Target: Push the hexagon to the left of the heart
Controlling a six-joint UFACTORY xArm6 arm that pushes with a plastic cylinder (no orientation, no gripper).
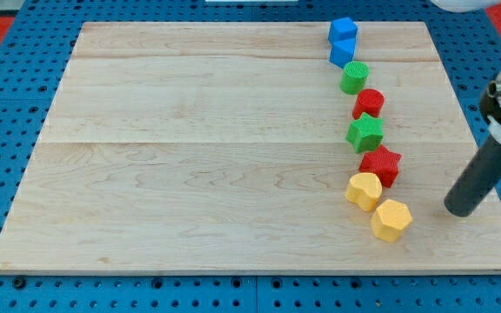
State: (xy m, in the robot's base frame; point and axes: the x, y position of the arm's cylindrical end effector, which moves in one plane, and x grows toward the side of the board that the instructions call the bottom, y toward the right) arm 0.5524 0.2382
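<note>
- Hexagon first: the yellow hexagon block (391, 219) lies near the surface's bottom right corner, the last piece in a curving line of blocks that runs down the right side of the surface (190, 156).
- No claw is fitted here, so nothing can stand apart, together or clamped; the arm ends in a dark rod, and my tip (459, 211) rests on the wood close to the right edge, near the hexagon on its right side and clear of it.
- Just up and to the left of the hexagon sits the yellow heart (364, 190), the two very close, possibly touching; I cannot tell which.
- Beyond the heart the line climbs toward the top edge: red star (381, 165), green star (365, 133), red cylinder (369, 103), green cylinder (354, 77), and two blue blocks (344, 41) whose shape I cannot make out.
- Handling, as I judge it: the hexagon looks small, rigid and light, likely to slide easily on smooth wood and to spin if struck off centre, so contact belongs square on a flat side.
- To reach the heart's left it probably has to pass along the bottom edge, beneath the heart, without nudging it.
- Looks: bright yellow, flat-topped, six clear facets, with faintly ribbed sides.
</note>
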